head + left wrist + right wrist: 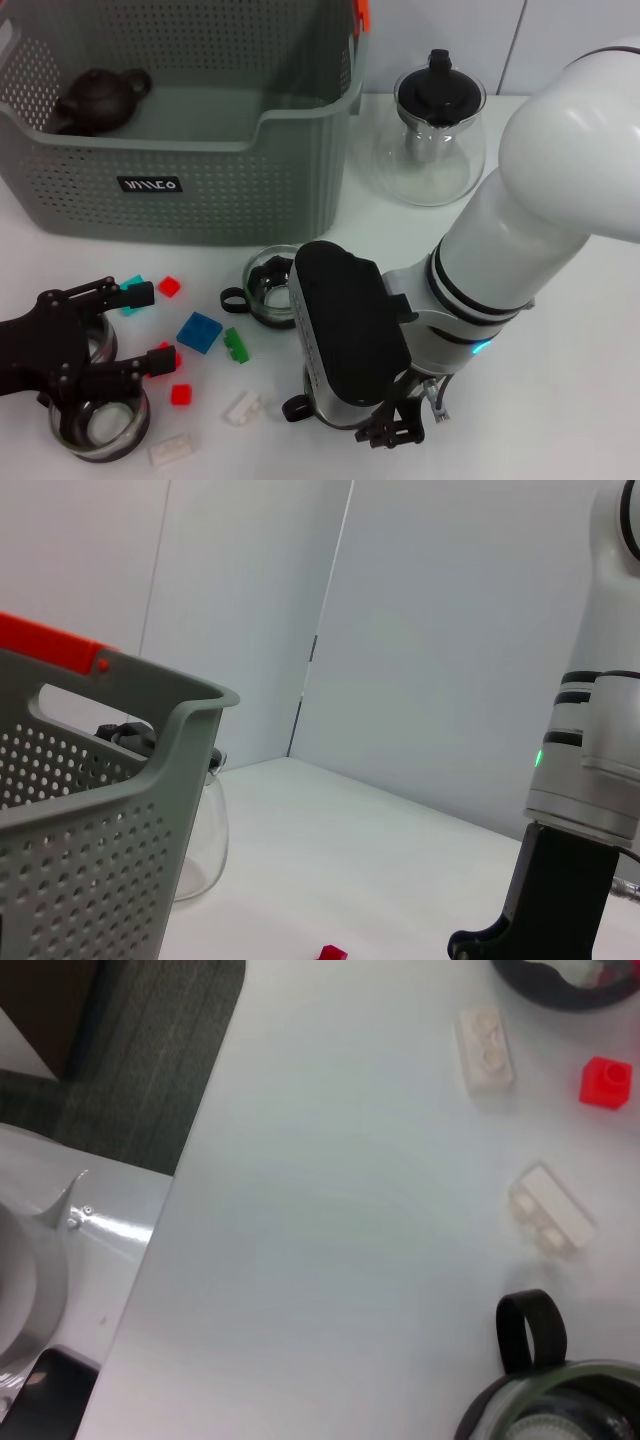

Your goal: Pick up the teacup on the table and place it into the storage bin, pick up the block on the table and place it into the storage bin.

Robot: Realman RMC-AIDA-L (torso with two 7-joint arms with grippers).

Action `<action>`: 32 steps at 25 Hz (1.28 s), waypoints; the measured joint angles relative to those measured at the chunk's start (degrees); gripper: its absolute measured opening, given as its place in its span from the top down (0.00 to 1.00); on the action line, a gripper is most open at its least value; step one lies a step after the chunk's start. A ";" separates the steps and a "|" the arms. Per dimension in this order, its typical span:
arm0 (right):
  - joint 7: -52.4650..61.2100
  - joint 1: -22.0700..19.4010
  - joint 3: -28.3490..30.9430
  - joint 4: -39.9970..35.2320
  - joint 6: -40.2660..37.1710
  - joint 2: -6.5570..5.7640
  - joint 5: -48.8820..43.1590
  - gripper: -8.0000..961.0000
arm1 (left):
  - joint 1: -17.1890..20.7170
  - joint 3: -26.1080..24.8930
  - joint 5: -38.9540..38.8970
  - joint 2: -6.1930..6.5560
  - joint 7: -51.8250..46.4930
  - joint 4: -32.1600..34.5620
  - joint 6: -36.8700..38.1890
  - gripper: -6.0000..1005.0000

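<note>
Your stock as it stands:

- Bin: far left of the tabletop. The only thing you can see inside is a dark teapot in the far left corner. No teacup and no block shows in it, so by this count neither placement is done.
- Teacups: four glass ones with black handles, all on the tabletop. One sits just in front of the bin, near its right end. Two lie under the left claw. One is mostly hidden beneath the right claw's housing; the right wrist view shows its rim and handle.
- Blocks: a loose scatter between the arms. Blue, green, several red, e.g., two white, e.g., and a teal one at the left fingertips. All are on the tabletop and none is gripped.
- Glass pitcher with black lid: right of the bin, not your concern.
- Left claw: raised at the near left, fingers spread apart over blocks and two cups, holding nothing.
- Right claw: low at the near centre, over the fourth cup. You cannot tell whether its fingers are apart or together, nor whether they grip the cup.

Remaining, as judged: one cup lifted and binned, then one block likewise.
</note>
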 joint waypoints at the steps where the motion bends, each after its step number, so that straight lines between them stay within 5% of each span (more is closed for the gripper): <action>1: 0.00 0.01 0.00 0.00 -0.05 0.00 -0.01 0.48 | -0.03 0.00 0.00 0.00 0.00 0.00 0.00 0.13; 9: 0.29 0.49 1.51 -0.42 -2.45 -0.05 -0.04 0.77 | -0.24 0.00 0.00 0.08 0.04 0.01 0.00 0.13; 15: 0.26 0.73 9.01 -2.83 -9.87 -0.22 0.53 0.91 | -0.24 0.00 0.00 0.10 0.04 0.02 0.01 0.13; 23: -4.82 0.47 31.19 -4.61 -23.24 -0.56 6.20 0.93 | -0.33 0.01 0.00 0.08 0.04 0.02 0.00 0.13; 32: -11.68 -4.61 58.69 -4.90 -18.66 -0.67 25.62 0.93 | -0.34 -0.08 0.00 0.00 0.04 -0.07 -0.18 0.13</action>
